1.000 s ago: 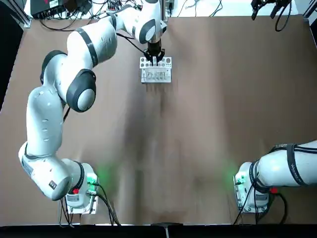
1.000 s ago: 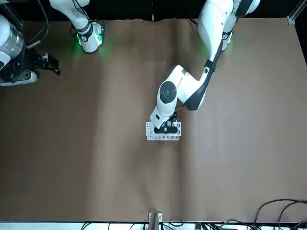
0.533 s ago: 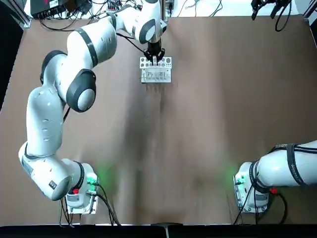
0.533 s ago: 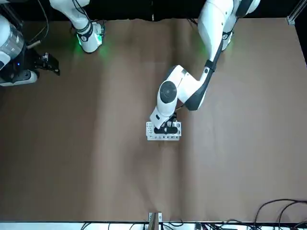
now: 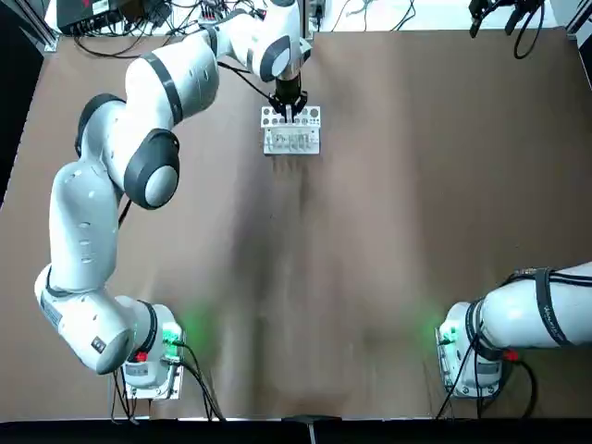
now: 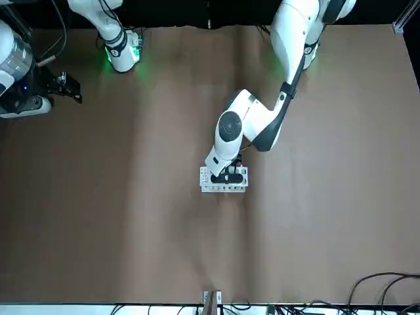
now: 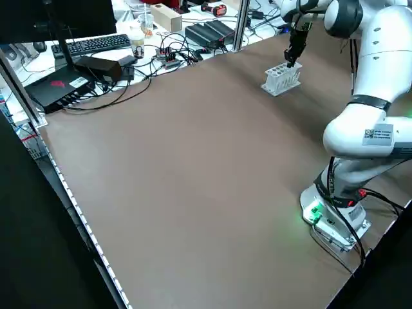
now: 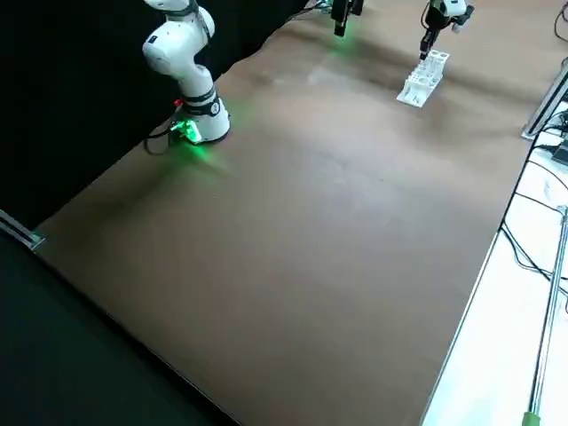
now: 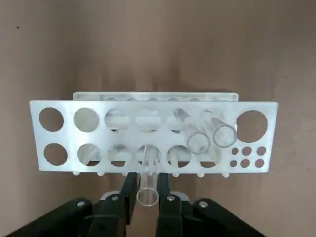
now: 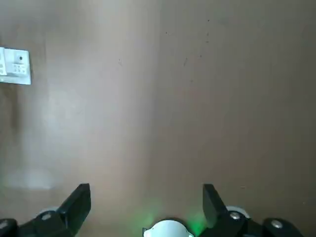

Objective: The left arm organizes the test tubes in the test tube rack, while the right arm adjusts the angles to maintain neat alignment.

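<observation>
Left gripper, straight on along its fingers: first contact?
Likely the white rack, just past the glass tube between the left gripper's fingers; depth is unclear.

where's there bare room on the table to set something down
Bare table runs between the left arm's base and the right arm's base, up to the test tube rack. It's crowded at the rack, where the left gripper works.

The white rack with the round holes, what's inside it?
The white rack holds three clear tubes: two leaning ones, and one between the left end effector's fingers. The top plate covers parts of the lower tier.
</observation>
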